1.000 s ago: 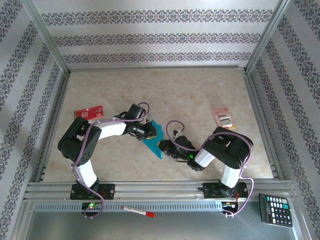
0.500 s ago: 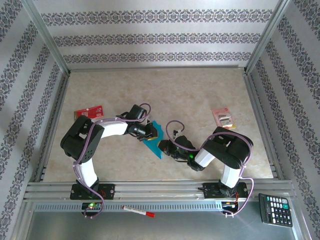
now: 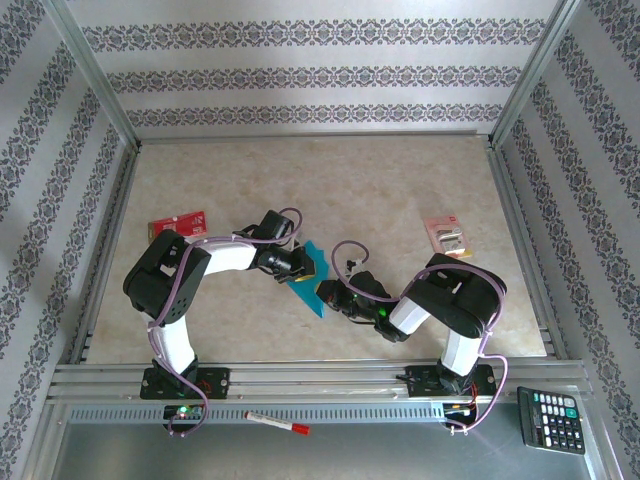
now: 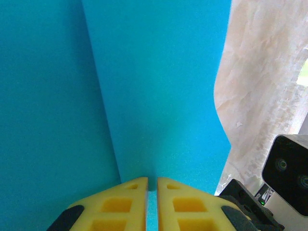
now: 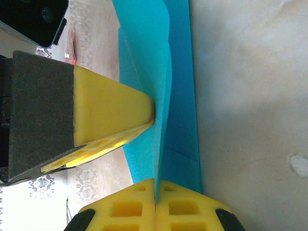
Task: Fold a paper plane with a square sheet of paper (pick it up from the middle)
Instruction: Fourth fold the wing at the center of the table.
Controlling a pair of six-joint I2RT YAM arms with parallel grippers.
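Paper plane (image 3: 306, 290) (teal, creased); right jaw pinching it, left slightly open over it

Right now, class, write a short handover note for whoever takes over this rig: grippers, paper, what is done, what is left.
Left gripper: slightly open at the blue paper, just beside a long crease.
Right gripper: shut on the paper's edge.
Paper: between the two arms, towards the near middle of the table, held by the right gripper only. I cannot tell whether it touches the table.
Done: paper gripped and folded, with at least one long crease.
Left: the remaining folds. It is not yet a finished plane.
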